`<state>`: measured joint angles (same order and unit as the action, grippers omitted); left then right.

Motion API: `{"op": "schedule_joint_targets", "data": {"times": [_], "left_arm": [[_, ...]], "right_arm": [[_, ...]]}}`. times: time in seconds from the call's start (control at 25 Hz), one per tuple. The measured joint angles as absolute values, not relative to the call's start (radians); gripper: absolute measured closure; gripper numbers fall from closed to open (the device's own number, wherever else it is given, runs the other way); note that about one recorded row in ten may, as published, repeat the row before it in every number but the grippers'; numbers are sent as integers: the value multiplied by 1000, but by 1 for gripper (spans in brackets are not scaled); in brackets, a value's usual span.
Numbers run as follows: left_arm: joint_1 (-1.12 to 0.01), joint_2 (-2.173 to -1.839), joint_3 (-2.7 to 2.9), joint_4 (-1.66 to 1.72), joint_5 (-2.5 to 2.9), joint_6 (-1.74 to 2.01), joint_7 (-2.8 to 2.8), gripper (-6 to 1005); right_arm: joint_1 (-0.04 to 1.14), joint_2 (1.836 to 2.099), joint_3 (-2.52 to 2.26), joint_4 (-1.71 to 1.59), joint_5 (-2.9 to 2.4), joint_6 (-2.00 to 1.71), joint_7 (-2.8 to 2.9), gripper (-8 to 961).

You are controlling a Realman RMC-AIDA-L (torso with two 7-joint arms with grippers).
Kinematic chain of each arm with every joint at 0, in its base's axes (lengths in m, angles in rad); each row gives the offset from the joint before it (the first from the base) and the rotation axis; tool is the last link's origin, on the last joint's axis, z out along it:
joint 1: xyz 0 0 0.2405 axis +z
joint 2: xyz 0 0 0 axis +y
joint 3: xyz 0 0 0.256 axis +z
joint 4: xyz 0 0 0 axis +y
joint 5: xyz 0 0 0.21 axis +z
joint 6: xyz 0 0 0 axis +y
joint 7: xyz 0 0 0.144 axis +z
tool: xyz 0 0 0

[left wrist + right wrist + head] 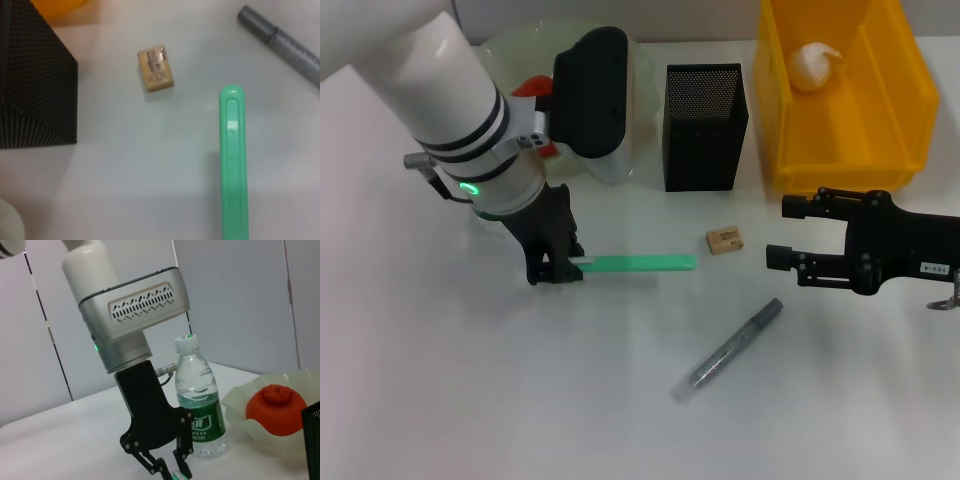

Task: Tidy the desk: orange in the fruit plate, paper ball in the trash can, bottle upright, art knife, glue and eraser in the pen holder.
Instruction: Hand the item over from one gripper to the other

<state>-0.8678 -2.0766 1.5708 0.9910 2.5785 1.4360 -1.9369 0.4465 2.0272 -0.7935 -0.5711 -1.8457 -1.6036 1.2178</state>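
Observation:
The green art knife (640, 263) (233, 160) is held just above the table. My left gripper (555, 270) (173, 471) is at its left end, shut on it. To the knife's right lie the tan eraser (725, 240) (156, 69) and the grey pen-shaped glue (727, 350) (285, 42). The black mesh pen holder (705, 125) stands behind them. My right gripper (778, 232) hovers open just right of the eraser. The paper ball (812, 65) rests in the yellow trash can (910, 110). The orange (275, 407) sits in the fruit plate (240, 400). The bottle (197, 400) stands upright behind the left arm.
The left arm's white and black links (590, 95) cover much of the fruit plate (505, 45) and hide the bottle in the head view. White tabletop (470, 400) stretches along the front and left.

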Motion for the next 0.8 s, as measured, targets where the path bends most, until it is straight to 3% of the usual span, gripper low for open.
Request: {"op": "schedule_joint_targets", "data": {"times": [0.8], "left_arm": [[-677,-2070,1436,1056,2242,1473,-1916,798]], "right_arm": [[434,2005,-695,-583,-1845,-1743,1153,222]]}}
